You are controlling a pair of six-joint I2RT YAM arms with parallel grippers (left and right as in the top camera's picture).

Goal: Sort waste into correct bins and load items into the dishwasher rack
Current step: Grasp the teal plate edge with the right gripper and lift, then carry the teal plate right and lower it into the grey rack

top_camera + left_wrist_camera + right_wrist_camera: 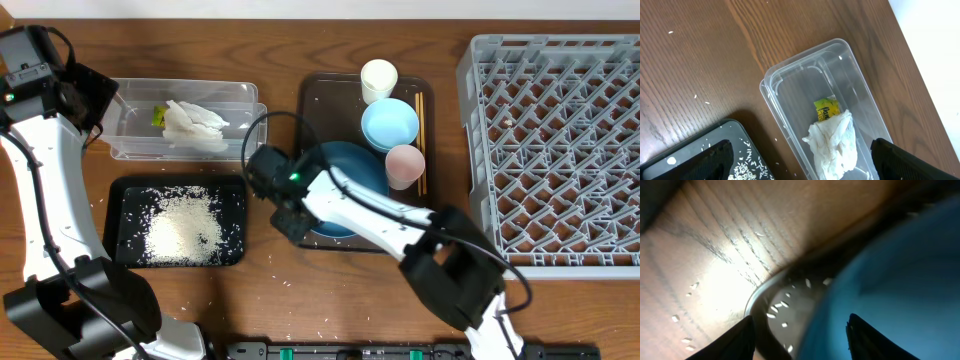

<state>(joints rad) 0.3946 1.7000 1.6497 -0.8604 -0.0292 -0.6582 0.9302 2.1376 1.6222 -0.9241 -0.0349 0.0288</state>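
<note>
The clear tub holds the crumpled white tissue and the snack wrapper. The black tray holds the rice heap. My left gripper is open and empty above the tub's left end; the left wrist view shows the left gripper, the tissue, the wrapper and the tub. My right gripper is open, its fingers straddling the left rim of the dark-blue dish. The grey rack stands at the right.
The brown serving tray carries the dark-blue dish, a light-blue bowl, a pink cup, a white cup and chopsticks. Stray rice grains lie on the serving tray and on the table.
</note>
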